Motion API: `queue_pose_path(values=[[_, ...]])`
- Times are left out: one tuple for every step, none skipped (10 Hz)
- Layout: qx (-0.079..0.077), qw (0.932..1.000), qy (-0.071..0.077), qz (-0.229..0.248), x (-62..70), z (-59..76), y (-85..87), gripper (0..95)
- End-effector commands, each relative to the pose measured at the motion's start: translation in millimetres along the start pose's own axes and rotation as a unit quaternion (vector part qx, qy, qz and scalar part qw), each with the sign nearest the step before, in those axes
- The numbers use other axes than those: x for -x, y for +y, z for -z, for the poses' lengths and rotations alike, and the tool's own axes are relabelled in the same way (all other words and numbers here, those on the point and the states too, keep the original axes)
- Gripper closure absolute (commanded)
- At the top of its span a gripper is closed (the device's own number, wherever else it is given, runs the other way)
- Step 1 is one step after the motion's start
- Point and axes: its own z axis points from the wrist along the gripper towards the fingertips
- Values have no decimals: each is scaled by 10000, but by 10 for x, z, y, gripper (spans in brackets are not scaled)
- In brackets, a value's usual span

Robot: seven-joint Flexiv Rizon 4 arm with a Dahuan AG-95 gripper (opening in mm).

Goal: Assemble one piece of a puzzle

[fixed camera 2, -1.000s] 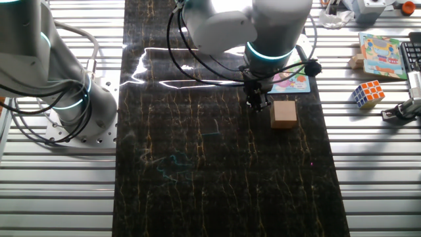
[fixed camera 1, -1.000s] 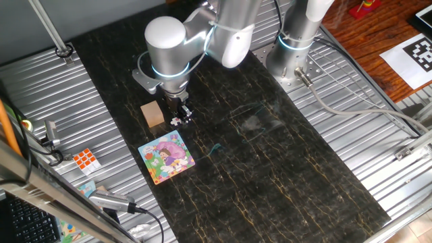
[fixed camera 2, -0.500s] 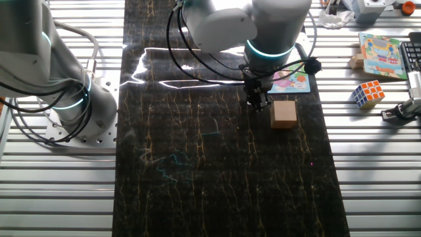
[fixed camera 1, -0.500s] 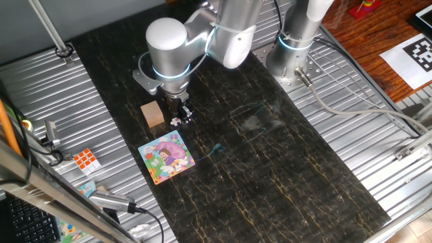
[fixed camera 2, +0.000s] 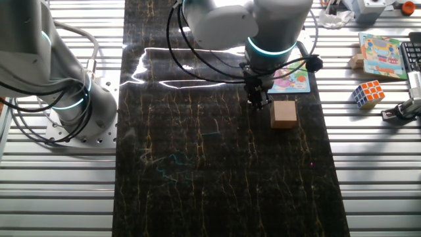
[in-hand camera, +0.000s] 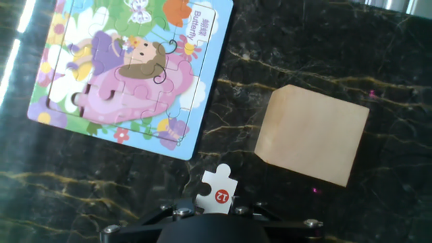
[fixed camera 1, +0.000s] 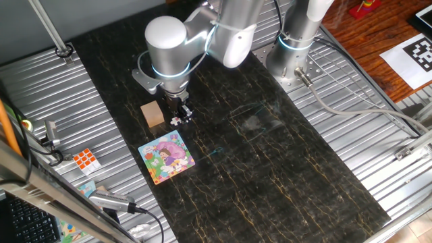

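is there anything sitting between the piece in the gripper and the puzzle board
Nothing visible does. The piece sits at the gripper, with only bare dark tabletop between it and the puzzle. The tan block lies off to the side.

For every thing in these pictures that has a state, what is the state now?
Two-finger gripper: shut on the piece, above the dark table.
Small white-backed puzzle piece: held, off the board.
Square cartoon puzzle board: flat on the table, one slot empty.
Tan wooden block: resting on the table, untouched.
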Motion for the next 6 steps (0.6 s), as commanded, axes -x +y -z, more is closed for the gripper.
queue_pose_path(values=[[27,10000,67,14,17,80,14,950],[27,9999,95,79,32,133,1,950],[27,9999,110,117,39,160,-13,950],[47,9997,148,180,64,249,-53,950],[63,9996,186,206,72,316,-78,950],[70,9995,206,219,74,355,-89,950]])
